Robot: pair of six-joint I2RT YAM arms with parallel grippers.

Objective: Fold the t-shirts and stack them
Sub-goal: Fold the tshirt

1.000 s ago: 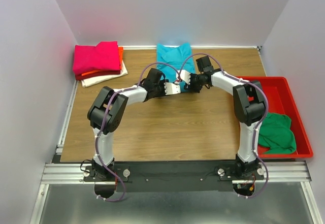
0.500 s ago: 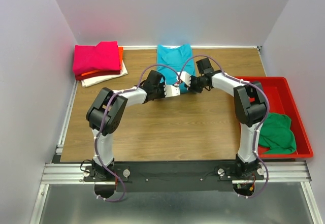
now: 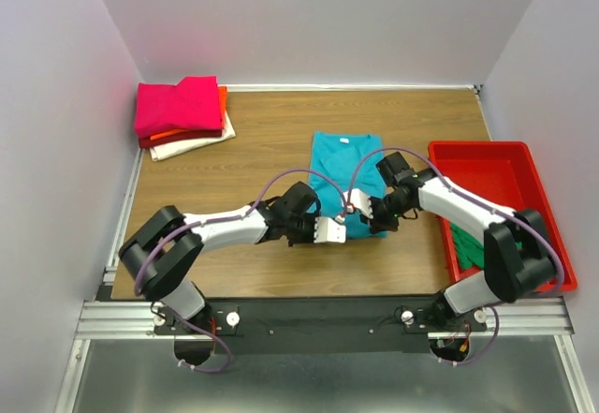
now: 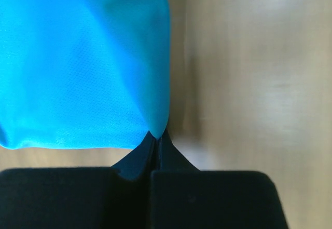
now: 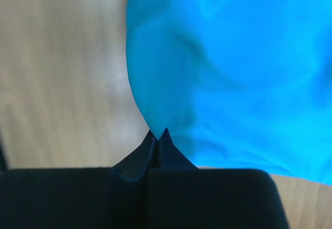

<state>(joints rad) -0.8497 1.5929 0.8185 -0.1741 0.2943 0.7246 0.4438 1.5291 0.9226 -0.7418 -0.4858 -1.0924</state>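
Teal t-shirt (image 3: 346, 165), one; stacked t-shirts (image 3: 182, 113), four; green t-shirt (image 3: 465, 247), one.

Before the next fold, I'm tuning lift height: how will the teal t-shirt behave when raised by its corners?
Probably floppy: the teal t-shirt creases where the left tool and right tool pinch its corners, so its middle would likely sag. It looks thin, so probably light.

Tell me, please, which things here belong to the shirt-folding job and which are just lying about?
Part of the job:
- teal shirt, pinched by the left gripper and right gripper
- folded stack, far left corner
- green shirt, in the tray

Just lying about:
- red tray
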